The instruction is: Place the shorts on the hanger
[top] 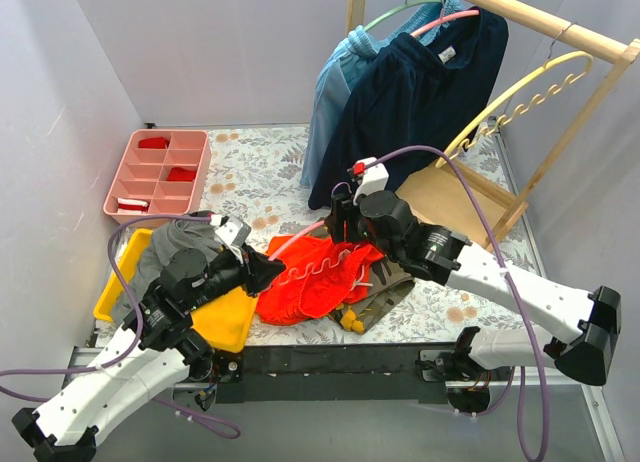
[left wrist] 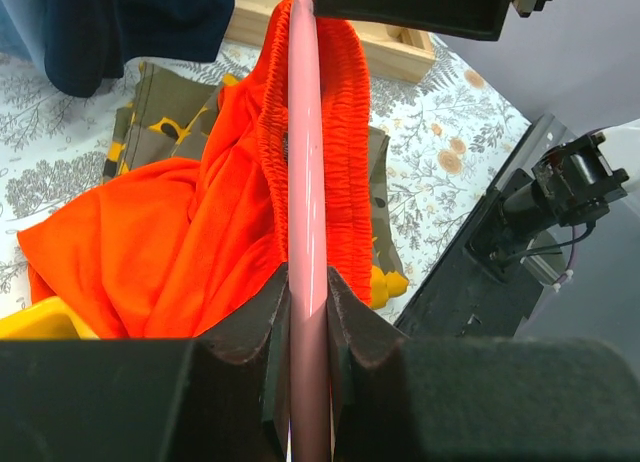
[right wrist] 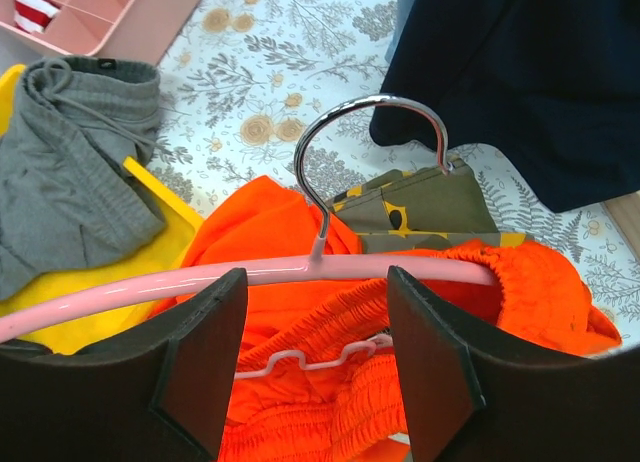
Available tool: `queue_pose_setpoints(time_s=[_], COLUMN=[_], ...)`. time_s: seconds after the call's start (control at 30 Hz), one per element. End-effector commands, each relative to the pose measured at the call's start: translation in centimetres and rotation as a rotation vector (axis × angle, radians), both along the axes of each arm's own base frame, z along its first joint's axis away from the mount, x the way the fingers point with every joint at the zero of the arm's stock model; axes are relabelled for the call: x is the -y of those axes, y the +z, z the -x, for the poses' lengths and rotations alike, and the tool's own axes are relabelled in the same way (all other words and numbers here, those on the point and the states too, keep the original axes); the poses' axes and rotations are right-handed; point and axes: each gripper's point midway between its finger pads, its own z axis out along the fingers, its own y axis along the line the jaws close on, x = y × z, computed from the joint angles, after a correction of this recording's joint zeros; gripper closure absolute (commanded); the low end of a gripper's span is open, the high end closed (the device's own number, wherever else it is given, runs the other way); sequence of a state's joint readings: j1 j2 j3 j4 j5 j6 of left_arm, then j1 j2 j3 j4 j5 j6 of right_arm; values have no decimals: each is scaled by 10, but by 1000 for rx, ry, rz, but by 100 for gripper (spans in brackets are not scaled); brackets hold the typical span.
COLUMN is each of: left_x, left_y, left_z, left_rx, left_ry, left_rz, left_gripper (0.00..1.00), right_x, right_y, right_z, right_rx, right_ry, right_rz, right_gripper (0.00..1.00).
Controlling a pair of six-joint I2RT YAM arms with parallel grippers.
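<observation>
Pinching the hanger [left wrist: 305, 132], the left fingers [left wrist: 270, 307] were closed on its pink bar with no gap showing on either side. The bar ran away from them and into the gathered waistband of the shorts [left wrist: 150, 242], whose elastic lay on both sides of it. The right fingers [right wrist: 215, 332] stood wide apart, astride the foot of the metal hook [right wrist: 370, 107], which rose between them; whether they touched the bar could not be told. The shorts lay crumpled on the table [top: 260, 172] near its front edge, between the two arms, partly over a camouflage garment [right wrist: 420, 197] and touching a yellow tray [top: 225, 317]. A grey garment [right wrist: 70, 172] rested in that tray. Behind, navy shorts [top: 420, 92] hung from a wooden rack [top: 560, 32].
</observation>
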State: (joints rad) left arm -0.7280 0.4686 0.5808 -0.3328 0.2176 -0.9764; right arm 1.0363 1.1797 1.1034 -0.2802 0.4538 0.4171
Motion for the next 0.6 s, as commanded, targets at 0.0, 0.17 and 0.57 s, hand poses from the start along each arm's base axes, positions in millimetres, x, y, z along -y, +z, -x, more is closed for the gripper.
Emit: queue_pose_setpoints(time_s=[0.0, 0.17, 0.57], left_x=[7, 9, 9], left_y=[27, 23, 13], left_z=[6, 10, 5], left_rx=[54, 44, 6], left_ry=[-57, -91, -86], left_rz=[48, 14, -53], left_gripper=[100, 100, 100], right_x=[-12, -19, -9], right_y=[25, 20, -17], right_z=[-15, -23, -22], right_rx=[58, 69, 50], right_ry=[-55, -69, -104], right_rz=[-104, -99, -93], right_gripper=[35, 38, 69])
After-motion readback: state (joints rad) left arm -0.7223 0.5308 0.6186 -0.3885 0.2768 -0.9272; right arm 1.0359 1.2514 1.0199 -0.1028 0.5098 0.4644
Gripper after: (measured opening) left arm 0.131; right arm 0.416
